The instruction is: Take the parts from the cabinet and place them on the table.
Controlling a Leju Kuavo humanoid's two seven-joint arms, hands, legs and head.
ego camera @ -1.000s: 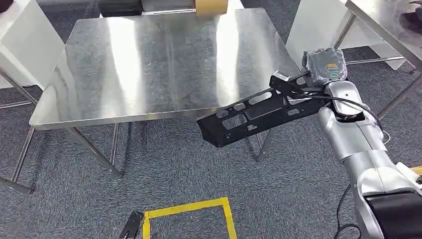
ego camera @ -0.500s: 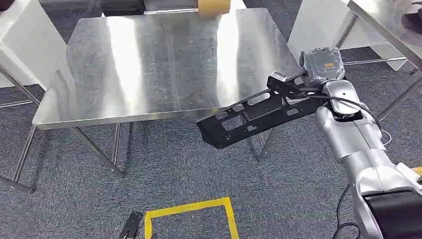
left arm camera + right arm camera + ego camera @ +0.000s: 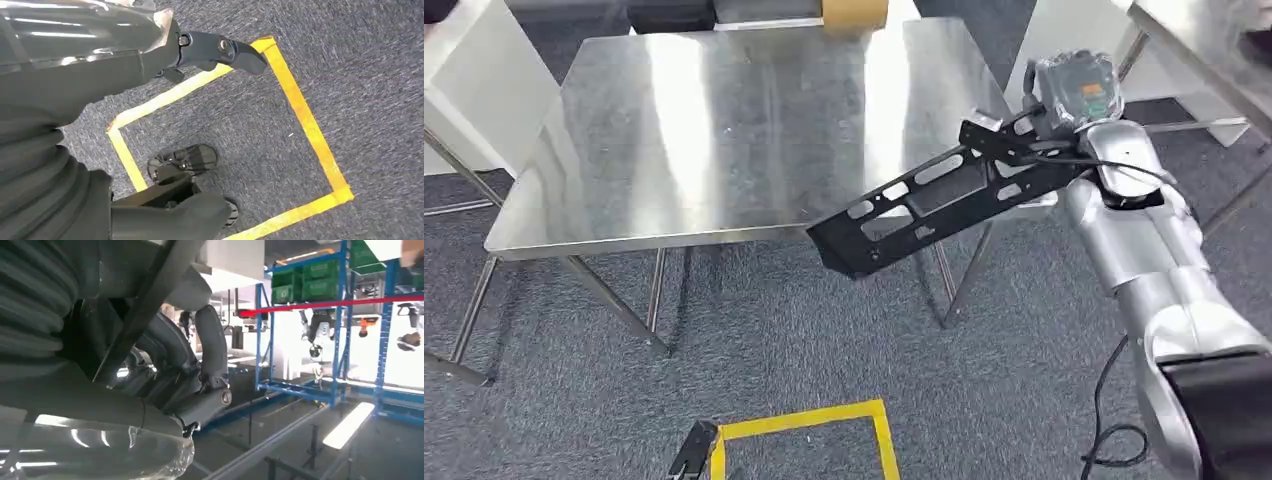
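Head view: the right hand [image 3: 1024, 150] grips one end of the long black perforated metal bracket [image 3: 924, 205], held tilted over the near right corner of the bare stainless-steel table [image 3: 674, 140]; judged mid-carry, the next move is lowering it flat. Left wrist view: the left hand [image 3: 220, 50] hangs empty, fingers apart, over grey carpet with a yellow tape square [image 3: 300, 110]. Right wrist view: dark fingers [image 3: 210, 350] clamp the bracket.

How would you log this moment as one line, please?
right hand: holds black bracket | bracket: above steel table corner, not set down | left hand: hangs over carpet

bare steel table [image 3: 724, 130], cardboard box [image 3: 854, 14] at far edge
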